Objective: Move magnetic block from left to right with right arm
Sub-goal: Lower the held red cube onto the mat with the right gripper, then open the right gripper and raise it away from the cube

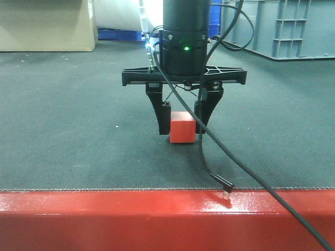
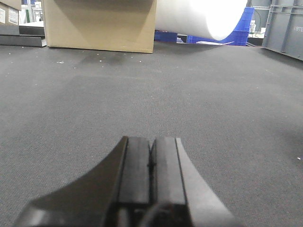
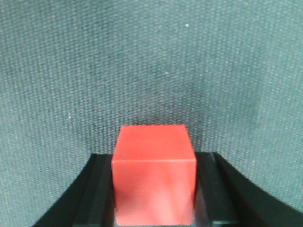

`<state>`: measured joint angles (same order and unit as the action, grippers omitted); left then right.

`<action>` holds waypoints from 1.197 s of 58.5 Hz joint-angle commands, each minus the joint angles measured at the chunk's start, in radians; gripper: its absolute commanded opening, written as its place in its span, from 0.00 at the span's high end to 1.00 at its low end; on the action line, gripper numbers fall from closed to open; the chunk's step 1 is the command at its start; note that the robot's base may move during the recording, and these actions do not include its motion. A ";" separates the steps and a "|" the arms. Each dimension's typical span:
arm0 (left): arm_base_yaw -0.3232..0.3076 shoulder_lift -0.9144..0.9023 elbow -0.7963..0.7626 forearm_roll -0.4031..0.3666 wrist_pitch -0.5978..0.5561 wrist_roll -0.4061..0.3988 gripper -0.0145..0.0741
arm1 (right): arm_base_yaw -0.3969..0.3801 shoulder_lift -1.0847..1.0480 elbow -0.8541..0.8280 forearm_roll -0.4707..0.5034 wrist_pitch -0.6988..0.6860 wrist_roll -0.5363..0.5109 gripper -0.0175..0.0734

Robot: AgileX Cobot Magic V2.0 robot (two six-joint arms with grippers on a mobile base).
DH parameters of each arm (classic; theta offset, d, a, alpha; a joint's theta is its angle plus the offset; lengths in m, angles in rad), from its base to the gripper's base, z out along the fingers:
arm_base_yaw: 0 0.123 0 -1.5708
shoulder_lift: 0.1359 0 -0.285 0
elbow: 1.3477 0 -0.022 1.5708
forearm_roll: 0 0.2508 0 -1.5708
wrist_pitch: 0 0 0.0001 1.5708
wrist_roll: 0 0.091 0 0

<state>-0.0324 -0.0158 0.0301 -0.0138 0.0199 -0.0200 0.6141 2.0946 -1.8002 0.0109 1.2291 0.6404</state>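
I see the right gripper (image 1: 182,123) pointing straight down over the centre of the worktop (image 1: 63,130), its fingers set on the left and right faces of the block (image 1: 182,128). It is closed to the block's width and appears to have hold of it. Whether the block rests on the mat or hangs just clear, I cannot tell. The left gripper (image 2: 151,163) is fully closed and holds nothing.

I judge the block light and rigid: a plain red-orange cube, matte, sharp-edged. Its flat parallel sides suit a pinch at mid-height, as now; the smooth faces could slip if the grip is slack.

The worktop is dark woven matting, slightly rough, with a glossy red rim (image 1: 104,214) along the near edge. A black cable (image 1: 246,170) trails across it.
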 commanded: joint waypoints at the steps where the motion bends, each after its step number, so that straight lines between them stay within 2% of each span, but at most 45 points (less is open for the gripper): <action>1: -0.001 -0.005 0.011 -0.009 -0.083 -0.001 0.97 | 0.003 -0.060 -0.024 0.001 0.032 0.002 0.33; 6: -0.001 -0.005 0.011 -0.009 -0.083 -0.001 0.97 | 0.005 -0.060 -0.024 0.000 0.028 0.006 0.17; 11: -0.001 -0.005 0.011 -0.009 -0.083 -0.001 0.97 | 0.006 -0.060 -0.024 0.005 0.026 0.006 0.10; 27: -0.001 -0.005 0.011 -0.009 -0.083 -0.001 0.97 | 0.006 -0.075 -0.026 0.012 0.027 0.006 0.10; 50: -0.001 -0.005 0.011 -0.009 -0.083 -0.001 0.97 | 0.003 -0.209 -0.022 0.007 0.020 -0.017 0.10; 55: -0.001 -0.005 0.011 -0.009 -0.083 -0.001 0.97 | -0.005 -0.235 -0.005 0.007 0.019 -0.044 0.17; 60: -0.001 -0.005 0.011 -0.009 -0.083 -0.001 0.97 | -0.023 -0.275 0.032 0.007 0.015 -0.062 0.29; 70: -0.001 -0.005 0.011 -0.009 -0.083 -0.001 0.97 | -0.080 -0.386 0.166 0.003 -0.054 -0.174 0.64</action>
<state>-0.0324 -0.0158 0.0301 -0.0138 0.0199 -0.0200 0.5654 1.8215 -1.6645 0.0250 1.2252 0.5372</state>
